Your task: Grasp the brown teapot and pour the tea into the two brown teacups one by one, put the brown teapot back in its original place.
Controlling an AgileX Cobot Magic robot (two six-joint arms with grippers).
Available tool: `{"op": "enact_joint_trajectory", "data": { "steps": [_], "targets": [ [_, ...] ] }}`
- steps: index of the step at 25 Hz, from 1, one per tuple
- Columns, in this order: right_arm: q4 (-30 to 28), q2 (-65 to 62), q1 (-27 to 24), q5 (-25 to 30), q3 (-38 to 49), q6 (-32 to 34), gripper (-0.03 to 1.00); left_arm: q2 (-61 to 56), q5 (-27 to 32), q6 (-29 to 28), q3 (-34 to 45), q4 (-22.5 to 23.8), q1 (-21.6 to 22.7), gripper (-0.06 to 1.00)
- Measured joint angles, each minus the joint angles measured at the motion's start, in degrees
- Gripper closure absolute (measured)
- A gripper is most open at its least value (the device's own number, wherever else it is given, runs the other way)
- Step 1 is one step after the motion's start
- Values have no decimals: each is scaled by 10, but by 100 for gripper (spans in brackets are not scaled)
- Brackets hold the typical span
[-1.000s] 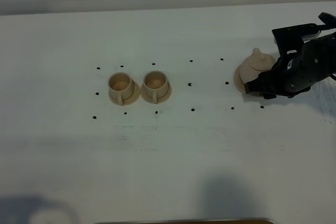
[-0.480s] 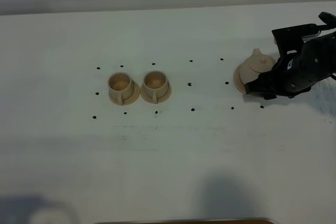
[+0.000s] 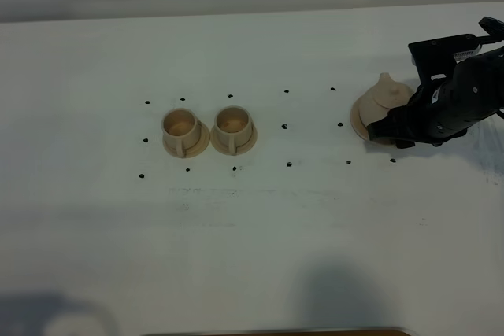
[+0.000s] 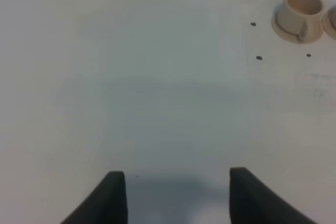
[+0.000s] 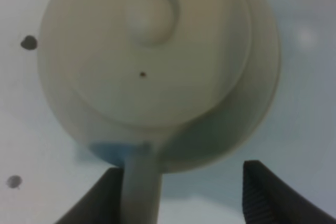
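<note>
Seemingly early: nothing lifted. Nearest, left gripper [image 4: 177, 179] agape over table [image 4: 157, 77]. Further, cups [image 3: 180, 124] [image 3: 232, 120] on their saucers [image 3: 167, 148], fill unclear. Farthest, teapot [image 3: 383, 104] seated on wide saucer [image 3: 357, 120], handle [image 5: 140, 182] between spread jaws of right gripper [image 5: 182, 174], ungripped. Remaining, by appearance: grasp, both pours, return.

White tabletop [image 3: 260, 226], small black dots [image 3: 284, 126], soft shadows [image 3: 346, 297].

Right arm [image 3: 465, 96]: black, reaching in from right edge, held low, wrist angled down and inward. Right gripper [image 3: 391, 128]: jaws spread wide, not clamped; both dark fingertips [image 5: 265, 195] show in wrist view. Left gripper [image 4: 176, 198]: jaws parted, empty, pointing forward and down, hovering above surface.
</note>
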Motion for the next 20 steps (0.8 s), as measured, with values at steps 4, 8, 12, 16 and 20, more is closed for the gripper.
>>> {"op": "enact_joint_trajectory", "data": {
  "steps": [4,8,12,16,20],
  "targets": [
    [0,0,0,-1,0,0,50,0,0,0,0,0,0,44],
    [0,0,0,-1,0,0,50,0,0,0,0,0,0,44],
    [0,-7,0,-2,0,0,50,0,0,0,0,0,0,44],
    [-1,-11,0,-3,0,0,50,0,0,0,0,0,0,44],
    [-1,-11,0,-4,0,0,50,0,0,0,0,0,0,44]
  ]
}}
